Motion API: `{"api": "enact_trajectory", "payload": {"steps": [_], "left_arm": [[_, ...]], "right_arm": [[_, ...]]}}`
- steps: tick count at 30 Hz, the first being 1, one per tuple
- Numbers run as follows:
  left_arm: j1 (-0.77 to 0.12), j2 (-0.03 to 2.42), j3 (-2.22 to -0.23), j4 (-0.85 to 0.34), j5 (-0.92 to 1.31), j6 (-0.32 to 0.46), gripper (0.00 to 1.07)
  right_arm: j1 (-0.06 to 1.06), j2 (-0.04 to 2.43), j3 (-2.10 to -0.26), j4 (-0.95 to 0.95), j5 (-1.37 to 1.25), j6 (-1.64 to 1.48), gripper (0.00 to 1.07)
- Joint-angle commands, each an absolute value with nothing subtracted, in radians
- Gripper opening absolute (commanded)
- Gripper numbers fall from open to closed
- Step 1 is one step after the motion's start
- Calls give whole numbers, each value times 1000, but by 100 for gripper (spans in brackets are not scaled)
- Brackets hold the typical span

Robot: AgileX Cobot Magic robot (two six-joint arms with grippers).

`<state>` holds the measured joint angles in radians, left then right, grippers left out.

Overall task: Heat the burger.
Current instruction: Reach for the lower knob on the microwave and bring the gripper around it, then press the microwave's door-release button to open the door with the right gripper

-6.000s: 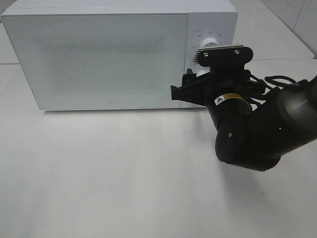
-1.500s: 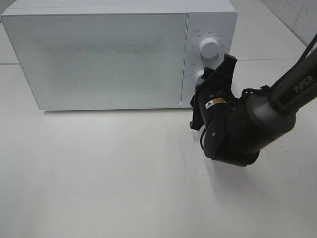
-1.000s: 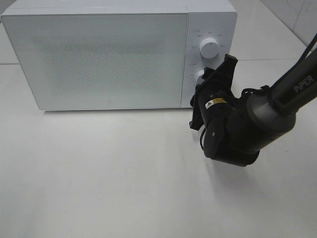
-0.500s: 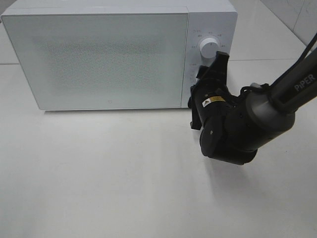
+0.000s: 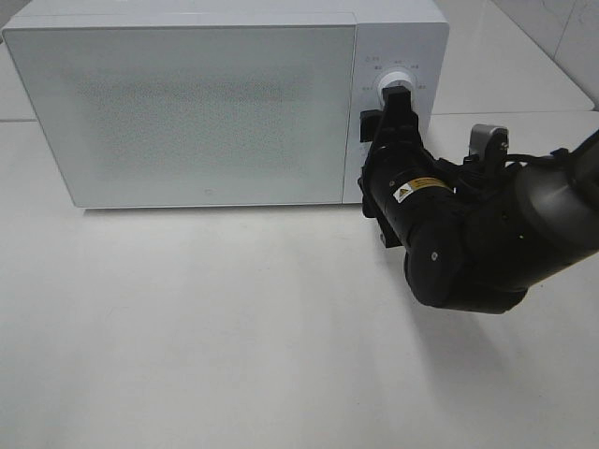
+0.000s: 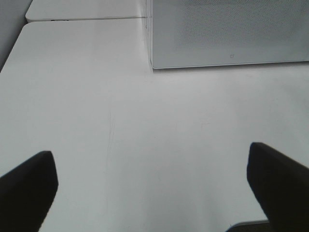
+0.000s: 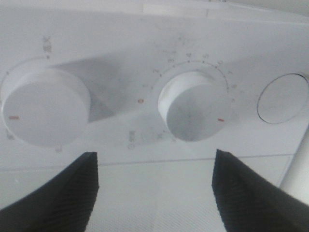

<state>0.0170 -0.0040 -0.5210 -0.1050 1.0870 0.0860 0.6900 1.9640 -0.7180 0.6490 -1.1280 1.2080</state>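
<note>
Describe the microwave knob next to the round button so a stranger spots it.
Find the white microwave, then the control panel right of its door. Of three round controls in a row, it is the middle knob, edged by numbered ticks, unlike the other knob and flat button.

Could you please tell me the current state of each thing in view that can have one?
White microwave's frosted door: shut.
Numbered white round dial: red pointer pointing away from the orange scale mark.
Left gripper: open, empty, above the white table.
Right gripper: open, holding nothing, facing that dial.
</note>
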Motion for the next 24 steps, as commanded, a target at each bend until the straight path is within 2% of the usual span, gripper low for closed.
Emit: {"api": "enact_trajectory", "payload": {"steps": [1, 6, 8, 11, 12, 16, 21, 24], "left_arm": [[20, -22, -520, -106, 1074, 79, 100], [20, -22, -520, -106, 1074, 79, 100], [20, -22, -520, -106, 1074, 79, 100], [20, -22, -520, -106, 1074, 79, 100], [20, -22, -520, -106, 1074, 79, 100], [20, -22, -520, -106, 1074, 79, 100], [20, -22, -520, -106, 1074, 79, 100], [20, -22, -520, -106, 1074, 79, 100]], "right_arm": [[688, 1922, -697, 604, -1063, 1112, 68], [687, 1855, -664, 574, -949, 945, 68], [687, 1777, -656, 561, -784, 732, 68], [687, 1755, -656, 561, -737, 666, 68], [682, 1717, -656, 561, -654, 545, 68], [630, 1618, -662, 557, -411, 249, 68], [574, 1546, -662, 549, -228, 68, 68], [496, 1460, -662, 488, -52, -39, 68]]}}
